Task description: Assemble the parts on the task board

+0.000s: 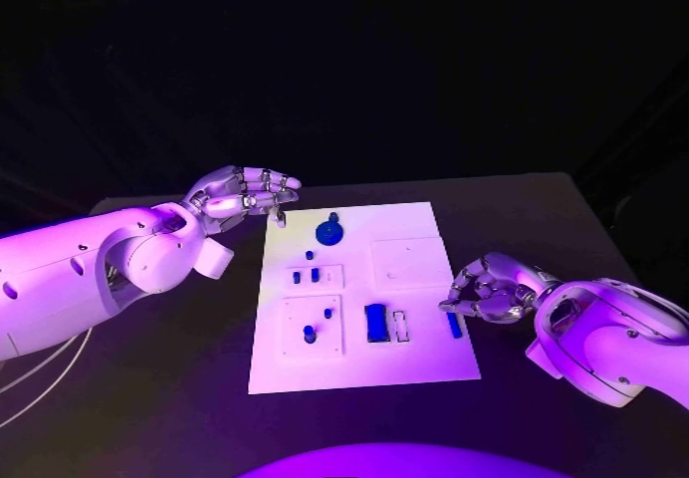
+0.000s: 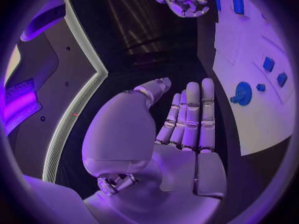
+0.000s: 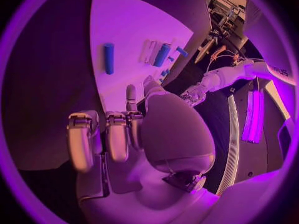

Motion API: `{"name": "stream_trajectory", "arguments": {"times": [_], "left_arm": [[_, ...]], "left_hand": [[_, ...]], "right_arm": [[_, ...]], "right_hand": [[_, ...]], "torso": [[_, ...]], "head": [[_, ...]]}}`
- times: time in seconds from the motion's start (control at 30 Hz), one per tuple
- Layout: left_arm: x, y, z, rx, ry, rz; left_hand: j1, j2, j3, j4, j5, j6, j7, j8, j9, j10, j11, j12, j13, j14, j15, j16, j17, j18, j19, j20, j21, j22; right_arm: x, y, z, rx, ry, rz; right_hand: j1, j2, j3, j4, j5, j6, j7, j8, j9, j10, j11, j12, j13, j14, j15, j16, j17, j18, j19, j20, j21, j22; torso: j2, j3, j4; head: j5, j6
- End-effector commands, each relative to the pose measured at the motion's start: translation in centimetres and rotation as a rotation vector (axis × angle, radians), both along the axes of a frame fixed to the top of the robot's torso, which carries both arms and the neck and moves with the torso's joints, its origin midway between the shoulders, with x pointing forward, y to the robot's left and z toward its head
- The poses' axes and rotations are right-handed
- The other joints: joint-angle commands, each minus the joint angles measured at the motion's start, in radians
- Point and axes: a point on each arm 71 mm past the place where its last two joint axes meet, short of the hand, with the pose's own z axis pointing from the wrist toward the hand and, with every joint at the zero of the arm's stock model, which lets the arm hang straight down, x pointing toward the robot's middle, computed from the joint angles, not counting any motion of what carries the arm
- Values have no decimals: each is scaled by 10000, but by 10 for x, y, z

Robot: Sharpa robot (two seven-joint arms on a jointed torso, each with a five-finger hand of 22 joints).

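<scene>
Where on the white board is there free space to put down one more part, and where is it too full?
The task board is bare along its near edge, below the blue block. The raised square right of the round blue piece also looks free. It is crowded at the left column of small blue pieces and beside the right hand.
</scene>
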Motion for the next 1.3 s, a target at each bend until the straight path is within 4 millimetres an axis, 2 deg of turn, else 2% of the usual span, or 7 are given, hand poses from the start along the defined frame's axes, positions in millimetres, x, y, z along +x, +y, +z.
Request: {"name": "stream_trajectory", "arguments": {"times": [0.03,0.2,0.4,0.53,0.9,1.2,1.3], "left_arm": [[-1,-4,2,-199,-68,-276],[-2,-4,2,-219,-69,-318],[-2,-5,2,-244,-52,-353],[-2,-5,2,-242,-41,-359],[-2,-4,2,-232,-30,-345],[-2,-3,2,-227,-25,-341],[-2,-3,2,-229,-20,-352]], "left_hand": [[-144,-43,-38,126,37,-83,456,83,-15,-72,-27,66,-7,-50,33,29,13,145,7,50,-105,-71],[-155,-37,-49,153,38,-82,457,99,-14,-70,-29,81,-5,-51,33,38,16,146,20,52,-134,-94],[-144,-15,-40,165,42,-83,454,111,-14,-68,-31,90,-4,-52,31,42,17,149,32,52,-152,-108],[-136,3,-33,176,43,-84,453,120,-14,-70,-32,97,-4,-52,28,47,18,150,45,51,-166,-121],[-116,18,-21,178,47,-89,451,128,-15,-72,-35,103,-5,-54,25,51,19,152,58,49,-180,-132],[-108,22,-17,177,47,-91,451,130,-15,-73,-36,104,-5,-55,24,52,19,153,62,48,-184,-136],[-98,27,-12,176,48,-93,451,134,-16,-75,-37,107,-5,-56,22,53,19,154,68,47,-190,-141]], "right_arm": [[-1,-4,-2,-1097,-318,162],[-2,-10,-9,-1688,-171,-105],[-3,-9,-15,-1956,2,-149],[-5,-7,-22,-2124,255,-121],[-7,-1,-35,-2466,672,118],[-7,5,-42,-2828,667,328],[-7,7,-45,-3032,626,451]], "right_hand": [[41,-90,80,-21,-70,13,13,-57,-11,747,63,-37,2326,1031,55,-25,2507,-142,1067,88,46,2631],[54,-91,141,-10,-83,124,-10,-42,-11,754,48,-22,2334,1032,50,-24,2510,-142,1067,95,46,2631],[-54,-80,185,16,-124,234,-32,-43,-19,777,29,25,2357,1041,35,-5,2551,-142,1067,93,46,2631],[-279,-150,184,26,-194,295,-39,-86,-44,781,21,28,2359,1042,25,-4,2553,-142,1067,88,46,2631],[-563,-296,159,28,-299,382,-52,-117,-56,787,14,36,2363,1042,21,-5,2553,-142,1067,85,46,2631],[-504,-327,200,1,-314,436,-80,-101,-47,791,-6,44,2368,1045,9,2,2567,-142,1067,79,46,2631],[-167,-348,384,-46,-259,477,-119,-113,-45,796,-45,52,2372,1043,-27,-1,2562,-142,1067,52,46,2631]], "torso": [[12,-4,2],[13,17,-9],[4,2,9],[15,10,22],[15,13,-3],[14,14,3],[15,14,1]], "head": [[-135,31],[-129,27],[-148,26],[-131,14],[-107,-8],[-111,-22],[-112,-24]]}}
